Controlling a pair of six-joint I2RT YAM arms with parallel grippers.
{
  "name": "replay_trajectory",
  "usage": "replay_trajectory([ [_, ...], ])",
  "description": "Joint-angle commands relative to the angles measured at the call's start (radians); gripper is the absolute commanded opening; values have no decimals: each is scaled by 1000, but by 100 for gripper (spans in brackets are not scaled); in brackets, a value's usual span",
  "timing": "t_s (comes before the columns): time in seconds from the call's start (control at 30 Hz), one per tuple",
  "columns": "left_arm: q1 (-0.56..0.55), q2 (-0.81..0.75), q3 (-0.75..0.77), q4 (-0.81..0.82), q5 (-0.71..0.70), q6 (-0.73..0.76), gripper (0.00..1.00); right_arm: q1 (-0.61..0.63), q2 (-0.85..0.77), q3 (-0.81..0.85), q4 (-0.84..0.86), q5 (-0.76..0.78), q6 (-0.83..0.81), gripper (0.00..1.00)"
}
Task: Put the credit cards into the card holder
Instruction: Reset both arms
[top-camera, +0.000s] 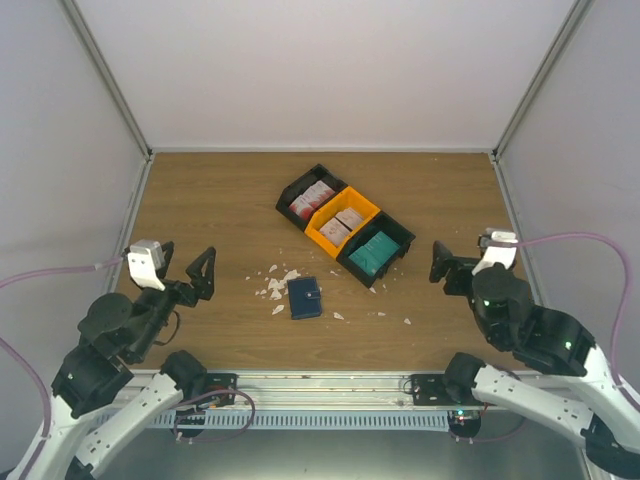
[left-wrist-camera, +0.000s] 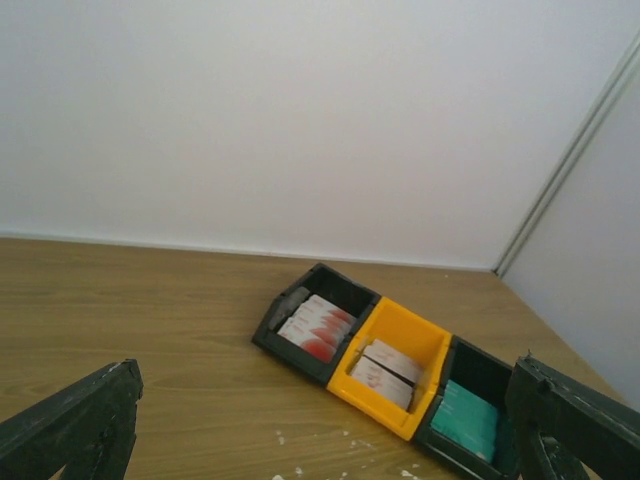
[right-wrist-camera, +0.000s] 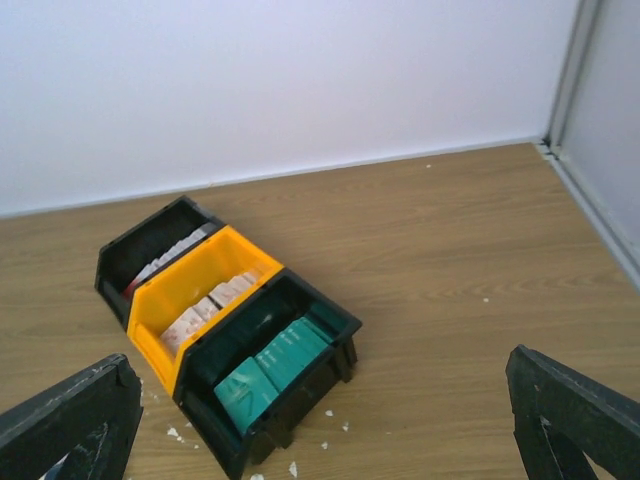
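Centrally, the holder lies shut and flat on the table, between the two arms, nearer the left gripper than the right gripper; both stand wide apart, holding nothing. Its long axis runs roughly near-to-far, slightly skewed; which edge is the fold I cannot tell. Cards stand packed in the black bin and the orange bin beyond it, print unreadable.

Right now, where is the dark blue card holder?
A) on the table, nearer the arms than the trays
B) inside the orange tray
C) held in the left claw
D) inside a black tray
A: the card holder lies flat on the bare table, on the near side of the row of trays, touching none.
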Motion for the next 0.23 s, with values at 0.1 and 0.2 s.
replay_trajectory([
  [0.1,0,-32,-16,3,-64,60,99,-5,-54,49,-125,115,113,100],
  [0.2,0,-37,-19,10,-62,57,99,-5,-49,42,-126,118,124,99],
])
